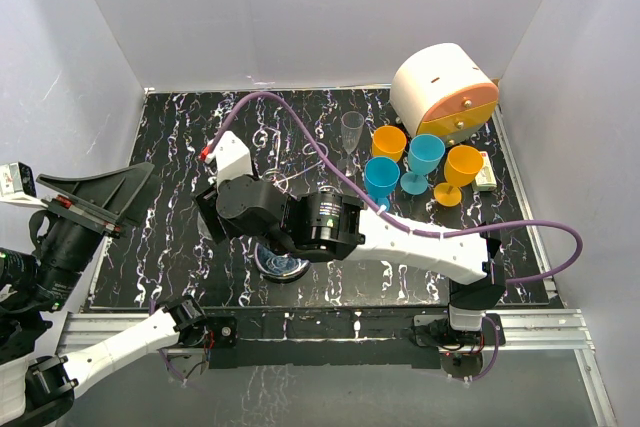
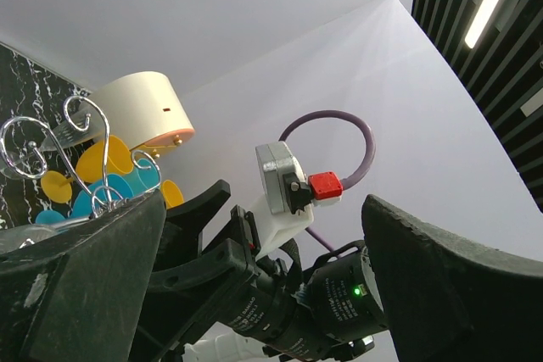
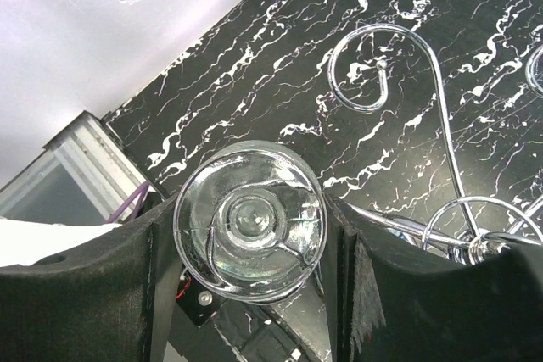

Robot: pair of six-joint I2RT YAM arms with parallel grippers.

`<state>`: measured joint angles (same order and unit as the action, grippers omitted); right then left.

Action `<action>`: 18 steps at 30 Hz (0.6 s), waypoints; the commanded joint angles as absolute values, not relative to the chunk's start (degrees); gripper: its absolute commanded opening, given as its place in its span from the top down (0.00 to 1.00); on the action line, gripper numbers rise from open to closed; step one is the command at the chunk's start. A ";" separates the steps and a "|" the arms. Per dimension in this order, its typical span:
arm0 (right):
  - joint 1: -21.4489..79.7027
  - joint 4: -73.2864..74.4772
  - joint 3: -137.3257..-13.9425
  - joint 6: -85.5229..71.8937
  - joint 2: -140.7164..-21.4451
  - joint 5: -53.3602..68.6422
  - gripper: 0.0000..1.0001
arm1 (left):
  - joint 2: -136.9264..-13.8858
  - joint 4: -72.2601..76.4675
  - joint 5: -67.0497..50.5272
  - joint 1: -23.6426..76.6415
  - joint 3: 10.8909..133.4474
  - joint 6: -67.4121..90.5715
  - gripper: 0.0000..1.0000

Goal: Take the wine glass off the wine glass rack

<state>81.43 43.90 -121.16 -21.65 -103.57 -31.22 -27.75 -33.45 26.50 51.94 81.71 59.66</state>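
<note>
Wine glass (image 3: 250, 219) sat clamped in the right gripper (image 3: 250, 236), lower centre of frame; lifting it clear of the scrolled rack (image 3: 475, 247) seemed next.

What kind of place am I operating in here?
Probably a robot test booth rather than a home: plain white walls box in a black marbled table, the arms are bolted to an aluminium rail, and coloured plastic goblets stand about like props.

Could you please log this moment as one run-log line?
phase: grasp | right fingers: closed on wine glass, beside wine glass rack | left fingers: open, empty
</note>
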 commanded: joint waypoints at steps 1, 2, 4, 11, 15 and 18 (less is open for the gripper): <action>81.12 42.89 -124.86 -23.28 -103.77 -38.04 0.82 | -27.55 -32.24 26.37 52.01 81.52 59.51 0.01; 81.12 43.19 -124.86 -23.38 -103.98 -38.83 0.82 | -27.52 -32.19 26.32 51.97 81.47 59.64 0.01; 81.11 44.44 -125.37 -24.67 -104.36 -41.09 0.83 | -27.43 -32.08 26.28 51.95 81.26 59.75 0.01; 81.12 47.34 -126.51 -27.07 -103.71 -42.15 0.85 | -27.24 -32.08 26.19 51.94 80.96 60.03 0.01; 81.12 49.35 -125.60 -29.00 -101.81 -41.72 0.85 | -27.25 -32.21 26.19 51.95 81.04 60.03 0.01; 81.10 50.22 -124.29 -29.59 -100.66 -41.39 0.85 | -27.16 -32.05 26.19 51.94 80.72 60.11 0.01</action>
